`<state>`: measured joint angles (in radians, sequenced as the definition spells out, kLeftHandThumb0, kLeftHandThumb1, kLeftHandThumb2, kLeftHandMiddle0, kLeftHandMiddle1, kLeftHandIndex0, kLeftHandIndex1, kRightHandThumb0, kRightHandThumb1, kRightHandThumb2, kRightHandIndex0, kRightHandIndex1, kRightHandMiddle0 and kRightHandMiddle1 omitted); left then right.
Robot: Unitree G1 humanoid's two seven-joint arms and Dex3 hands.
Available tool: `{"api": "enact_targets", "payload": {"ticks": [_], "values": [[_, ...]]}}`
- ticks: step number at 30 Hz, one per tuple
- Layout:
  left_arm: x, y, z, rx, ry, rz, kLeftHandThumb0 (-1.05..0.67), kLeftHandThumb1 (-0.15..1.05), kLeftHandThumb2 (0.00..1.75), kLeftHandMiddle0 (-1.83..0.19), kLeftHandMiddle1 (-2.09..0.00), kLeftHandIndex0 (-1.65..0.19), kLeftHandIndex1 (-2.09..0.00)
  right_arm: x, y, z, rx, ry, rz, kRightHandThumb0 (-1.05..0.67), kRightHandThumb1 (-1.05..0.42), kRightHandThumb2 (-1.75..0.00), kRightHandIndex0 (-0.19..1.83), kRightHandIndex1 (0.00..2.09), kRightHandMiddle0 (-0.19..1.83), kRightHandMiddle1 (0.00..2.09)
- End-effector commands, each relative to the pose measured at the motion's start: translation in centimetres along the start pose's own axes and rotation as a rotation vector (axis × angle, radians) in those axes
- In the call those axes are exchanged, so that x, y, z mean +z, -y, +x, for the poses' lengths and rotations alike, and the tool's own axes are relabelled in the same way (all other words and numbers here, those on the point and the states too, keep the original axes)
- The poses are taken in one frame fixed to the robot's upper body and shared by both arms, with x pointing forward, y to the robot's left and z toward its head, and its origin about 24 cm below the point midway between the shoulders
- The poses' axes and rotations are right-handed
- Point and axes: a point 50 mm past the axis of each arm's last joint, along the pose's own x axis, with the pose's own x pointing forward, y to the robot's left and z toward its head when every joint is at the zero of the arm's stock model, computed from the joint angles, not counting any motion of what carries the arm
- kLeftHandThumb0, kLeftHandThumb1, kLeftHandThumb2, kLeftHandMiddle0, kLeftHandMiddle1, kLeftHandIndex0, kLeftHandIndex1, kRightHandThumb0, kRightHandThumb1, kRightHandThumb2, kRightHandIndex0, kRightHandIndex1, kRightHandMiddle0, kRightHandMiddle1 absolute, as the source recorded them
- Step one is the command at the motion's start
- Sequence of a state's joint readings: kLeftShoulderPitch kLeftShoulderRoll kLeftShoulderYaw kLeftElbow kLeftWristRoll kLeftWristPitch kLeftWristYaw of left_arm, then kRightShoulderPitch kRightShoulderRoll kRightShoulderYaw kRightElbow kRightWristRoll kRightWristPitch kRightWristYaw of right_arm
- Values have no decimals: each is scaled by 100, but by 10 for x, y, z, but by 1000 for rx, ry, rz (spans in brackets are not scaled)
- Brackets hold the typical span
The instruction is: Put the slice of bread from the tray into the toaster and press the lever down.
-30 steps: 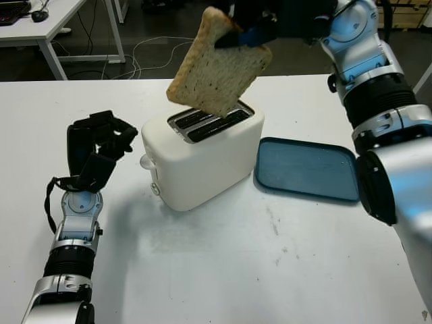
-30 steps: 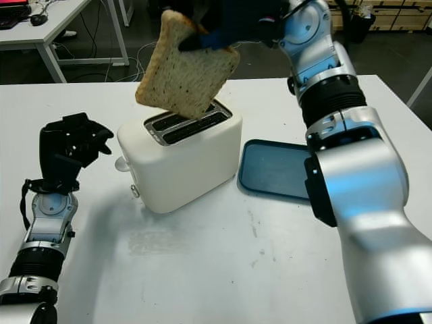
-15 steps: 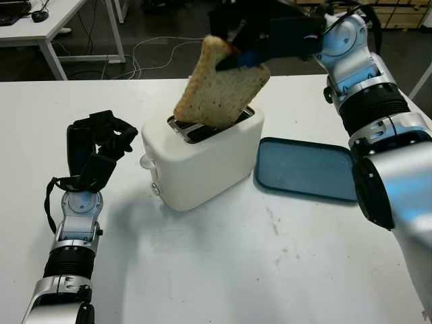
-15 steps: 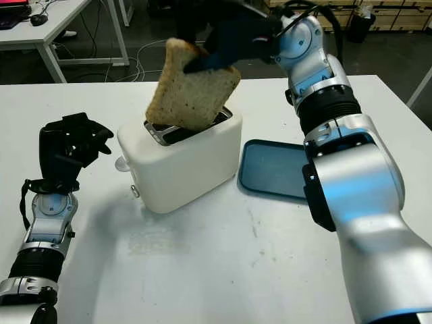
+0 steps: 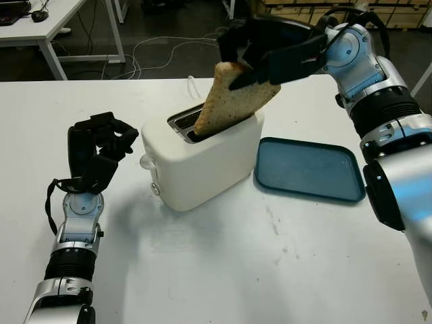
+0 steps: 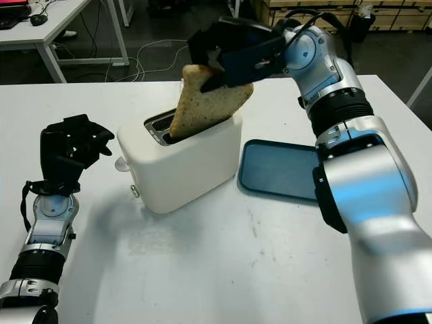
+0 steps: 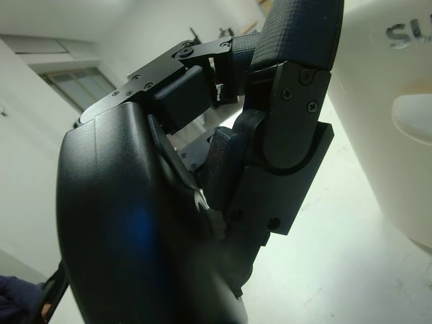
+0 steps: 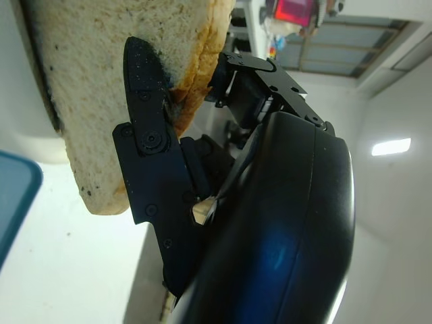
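The slice of bread (image 5: 233,101) leans tilted with its lower end inside a slot of the white toaster (image 5: 196,162). My right hand (image 5: 260,57) is shut on the slice's upper edge, above the toaster; the right wrist view shows a finger (image 8: 150,148) pressed on the bread (image 8: 101,67). The toaster's lever (image 5: 146,162) sticks out on its left side. The blue tray (image 5: 310,169) lies bare to the right of the toaster. My left hand (image 5: 98,145) is held up left of the toaster with curled fingers, holding nothing, close to the lever (image 7: 415,115).
The white table (image 5: 236,263) stretches wide in front of the toaster. Beyond its far edge are a desk (image 5: 54,27) and cables on the floor.
My right hand has brought the bread down and to the right, from above the toaster until its lower end sits in a slot. The left hand has stayed put.
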<state>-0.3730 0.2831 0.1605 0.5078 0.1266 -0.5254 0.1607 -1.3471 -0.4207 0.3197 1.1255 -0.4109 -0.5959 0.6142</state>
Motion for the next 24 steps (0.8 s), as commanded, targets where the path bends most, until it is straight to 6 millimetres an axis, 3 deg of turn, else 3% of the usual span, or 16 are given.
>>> {"api": "enact_targets", "payload": {"ticks": [1, 8, 14, 18, 19, 20, 22, 24], "values": [[0, 1, 0, 2, -5, -1, -105, 92, 20, -128, -112, -120, -92, 3, 8, -2, -12, -2, -62, -49, -92, -33, 109, 175, 84, 175], [1, 1, -1, 7, -11, -1, -105, 92, 19, -128, -112, -120, -93, 18, 9, 5, -9, 62, -171, -48, -92, -31, 114, 175, 88, 175], [2, 2, -1, 3, -7, -9, -105, 92, 18, -128, -112, -119, -93, 29, -5, 18, 28, 107, -192, -52, -92, -28, 116, 175, 92, 175], [2, 2, -1, 2, -9, -5, -105, 92, 19, -127, -112, -119, -93, 31, -13, 21, 48, 133, -167, -67, -92, -22, 108, 175, 82, 175], [1, 2, -1, 2, -11, -3, -105, 92, 19, -128, -112, -120, -93, 31, -14, 21, 74, 132, -153, -76, -92, -18, 97, 162, 75, 156], [1, 2, -2, 2, -12, -3, -105, 92, 19, -128, -112, -120, -93, 31, -14, 21, 103, 132, -151, -86, -92, -13, 77, 135, 67, 116], [1, 1, -1, 1, -9, -15, -105, 92, 19, -128, -112, -120, -93, 30, -13, 20, 151, 124, -157, -97, -92, -10, 49, 100, 61, 60], [1, 1, -1, 1, -7, -18, -105, 92, 18, -127, -111, -120, -92, 29, -12, 18, 163, 116, -160, -100, -92, -8, 27, 85, 55, 28]]}}
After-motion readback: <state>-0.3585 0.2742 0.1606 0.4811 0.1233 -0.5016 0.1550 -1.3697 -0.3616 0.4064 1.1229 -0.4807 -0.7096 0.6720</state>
